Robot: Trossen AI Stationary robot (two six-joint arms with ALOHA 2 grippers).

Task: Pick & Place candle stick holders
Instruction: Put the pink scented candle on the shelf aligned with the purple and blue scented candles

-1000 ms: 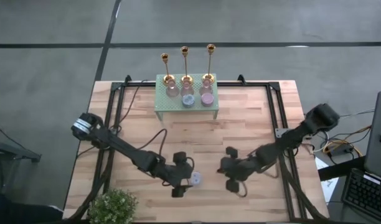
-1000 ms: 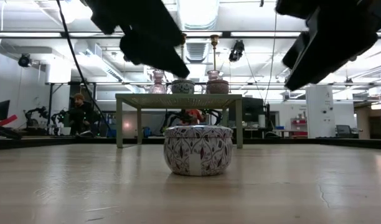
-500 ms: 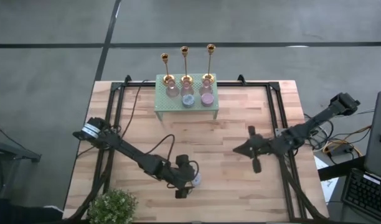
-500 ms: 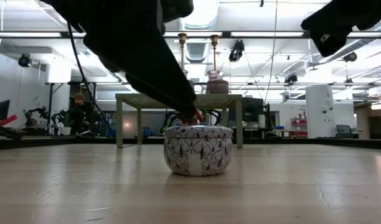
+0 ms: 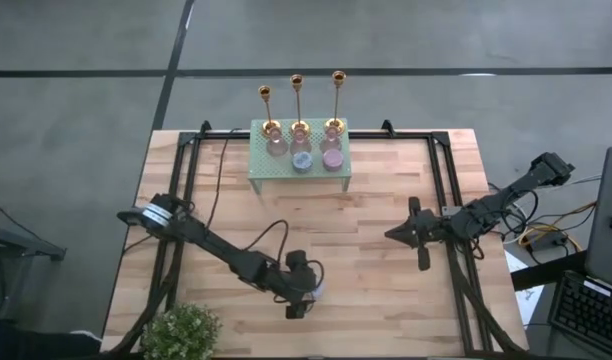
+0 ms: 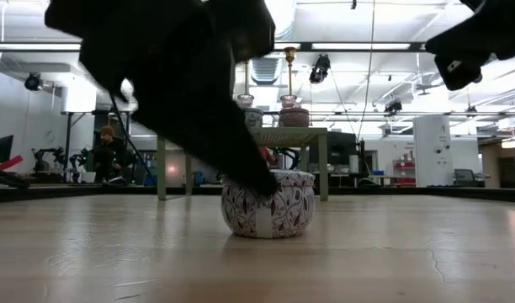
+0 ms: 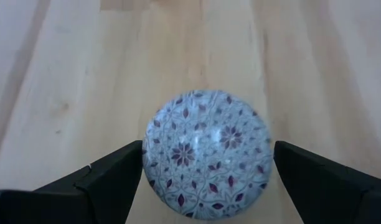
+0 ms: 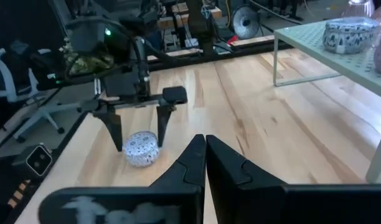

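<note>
Three gold candle stick holders [image 5: 266, 98] [image 5: 296, 85] [image 5: 337, 80] stand by their round bases in a row along the far edge of a small green stand [image 5: 286, 172] at the table's far middle. My left gripper [image 5: 306, 293] is open near the table's front edge, low over a round patterned tin [image 7: 206, 152]. Its fingers stand on either side of the tin, as the right wrist view [image 8: 138, 132] also shows. My right gripper [image 5: 390, 236] is shut and empty, above the table's right half.
The green stand also carries three pink glass jars [image 5: 333, 157] and two more patterned tins [image 5: 301, 161]. A potted plant [image 5: 181, 330] stands at the near left corner. Black frame rails [image 5: 191, 160] run along the table's sides. People and equipment show beyond the table [image 6: 106, 151].
My left gripper has come down over the patterned tin, which has stayed in place, and its fingers now straddle it. My right gripper has drawn back from the tin toward the table's right edge and a little toward the far edge.
</note>
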